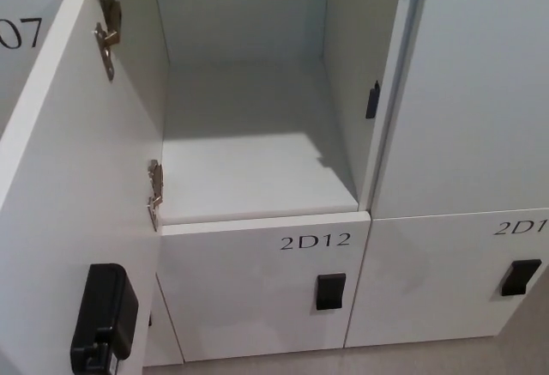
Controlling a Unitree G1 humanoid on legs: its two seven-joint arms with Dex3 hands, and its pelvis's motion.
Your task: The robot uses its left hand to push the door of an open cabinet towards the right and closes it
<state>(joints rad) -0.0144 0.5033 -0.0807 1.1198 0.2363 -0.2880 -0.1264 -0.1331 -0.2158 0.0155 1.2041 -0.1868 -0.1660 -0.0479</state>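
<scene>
Head view. The cabinet (257, 135) stands open and empty; its door (60, 203) is swung out at my left, hung on two metal hinges (154, 193), with a black lock (103, 319) near its free edge. I judge the panel stiff, light, probably free-swinging; push near the lock. Neither hand shows, so I cannot tell pose or fingers.

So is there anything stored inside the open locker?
No, the open locker shows only a bare white shelf and walls, with its door swung out to the left.
</scene>
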